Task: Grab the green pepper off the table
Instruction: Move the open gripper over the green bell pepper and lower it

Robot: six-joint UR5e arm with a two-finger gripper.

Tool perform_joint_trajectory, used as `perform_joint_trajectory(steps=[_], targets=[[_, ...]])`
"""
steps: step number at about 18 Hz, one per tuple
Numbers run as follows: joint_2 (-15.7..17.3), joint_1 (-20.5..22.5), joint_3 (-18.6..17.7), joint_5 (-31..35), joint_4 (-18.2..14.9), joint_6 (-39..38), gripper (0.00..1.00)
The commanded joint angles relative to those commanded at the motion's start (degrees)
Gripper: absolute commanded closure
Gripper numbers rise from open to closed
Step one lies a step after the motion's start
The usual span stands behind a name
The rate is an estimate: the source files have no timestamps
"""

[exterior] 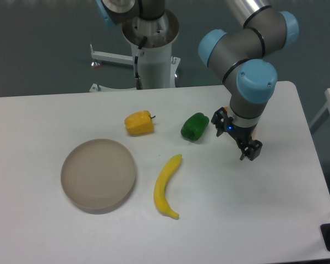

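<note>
The white surface (pixel 55 118) fills most of the view, a broad flat top with a rounded corner at the far right. Behind its far edge stands the arm's pale base column (pixel 153 58). From the upper right the arm (pixel 247 44) reaches in over the surface: grey links with light-blue joint caps, bending at a blue-capped joint and then dropping toward the surface, the wrist pointing downward at a slight tilt. At its end the black tool (pixel 235 136) hangs over the surface on the right side, with a small blue light on its body. Its two fingers stand spread apart with nothing between them, one finger toward the green pepper and the other toward the near right. Whether the fingertips touch the surface cannot be told.

On the left sits a round, shallow, translucent grey bowl (pixel 98 175); nothing shows inside it. To its right a yellow banana (pixel 167 187) lies on the surface, curved, its tip pointing away toward the peppers. The yellow pepper (pixel 139 123) rests beyond the bowl, its short stem pointing right. The green pepper (pixel 194 126) lies on the surface between the yellow pepper and the tool, not held.
</note>
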Motion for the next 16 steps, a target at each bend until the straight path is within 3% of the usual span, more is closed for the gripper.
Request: perform_joint_trajectory(steps=[5,10,16], targets=[[0.5,-0.6,-1.4,-0.1,-0.2,-0.1,0.0],[6.3,-1.1,-11.5,-1.6,-0.1,-0.1,0.0],[10.4,-0.6,-21.3,-5.2,0.4,-1.3,0.0]])
